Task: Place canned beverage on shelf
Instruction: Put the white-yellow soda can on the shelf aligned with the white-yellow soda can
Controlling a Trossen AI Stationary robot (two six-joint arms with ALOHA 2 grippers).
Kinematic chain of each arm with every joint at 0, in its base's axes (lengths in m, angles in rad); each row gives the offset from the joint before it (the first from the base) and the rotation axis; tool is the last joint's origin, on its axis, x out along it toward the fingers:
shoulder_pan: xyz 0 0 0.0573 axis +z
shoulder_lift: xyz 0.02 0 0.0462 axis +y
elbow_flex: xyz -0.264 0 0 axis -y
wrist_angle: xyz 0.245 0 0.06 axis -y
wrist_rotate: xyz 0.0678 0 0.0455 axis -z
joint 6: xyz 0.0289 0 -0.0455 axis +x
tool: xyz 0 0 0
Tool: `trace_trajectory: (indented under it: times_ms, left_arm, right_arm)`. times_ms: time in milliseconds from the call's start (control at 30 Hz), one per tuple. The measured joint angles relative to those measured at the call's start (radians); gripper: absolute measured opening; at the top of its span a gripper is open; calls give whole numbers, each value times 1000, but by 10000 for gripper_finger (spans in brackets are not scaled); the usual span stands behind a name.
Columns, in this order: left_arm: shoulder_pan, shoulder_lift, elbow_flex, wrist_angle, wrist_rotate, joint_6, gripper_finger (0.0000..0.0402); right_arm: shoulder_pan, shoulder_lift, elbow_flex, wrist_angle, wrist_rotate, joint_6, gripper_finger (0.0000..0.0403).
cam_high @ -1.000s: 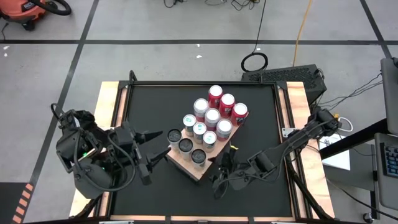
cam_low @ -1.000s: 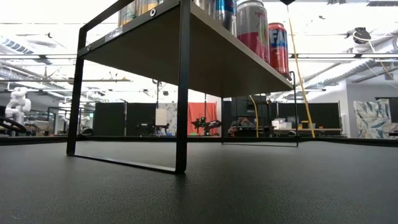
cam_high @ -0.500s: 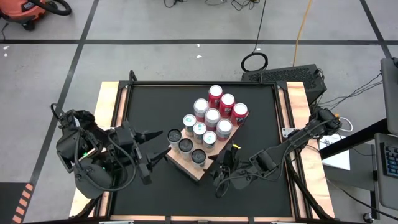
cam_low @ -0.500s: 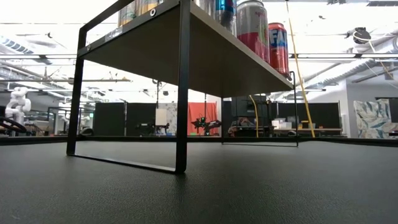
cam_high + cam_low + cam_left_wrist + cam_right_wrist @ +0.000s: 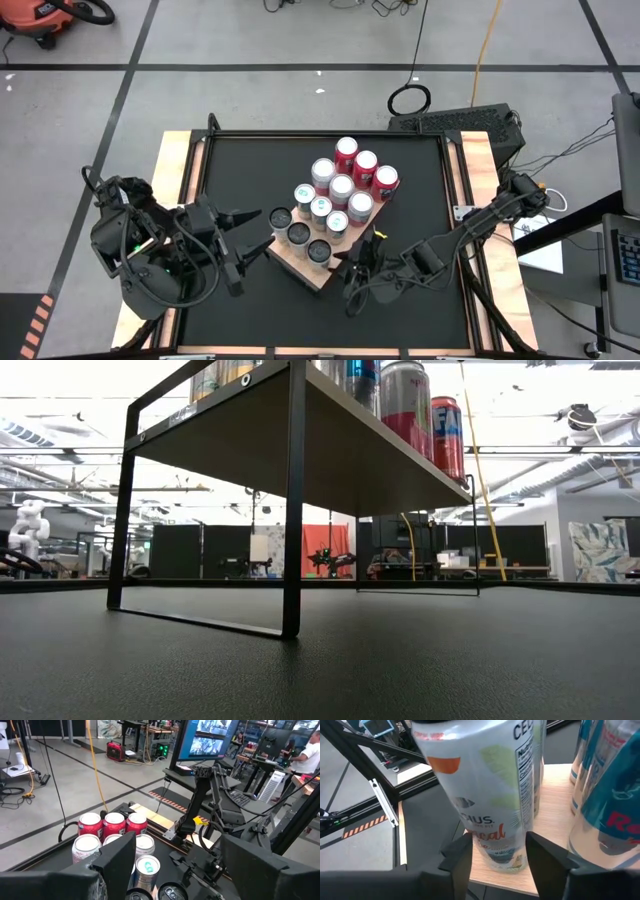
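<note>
Right gripper (image 5: 495, 857) straddles a white can (image 5: 485, 790) on the shelf (image 5: 555, 800), grip unclear; can top cut off

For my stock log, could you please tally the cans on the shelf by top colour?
Red cans: 3
Plain silver cans: 3
Teal-tab cans: 3
Dark cans: 3
Total: 12
</note>
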Motion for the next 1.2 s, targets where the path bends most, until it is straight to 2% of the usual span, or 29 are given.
trace_trajectory:
  times_ms: [300, 1200]
  left_arm:
    - [0, 0, 0, 0, 0, -2, 287]
    - [0, 0, 0, 0, 0, 1, 287]
  right_arm:
    - [-14, 0, 0, 0, 0, 0, 133]
    - [-16, 0, -1, -28, 0, 30, 131]
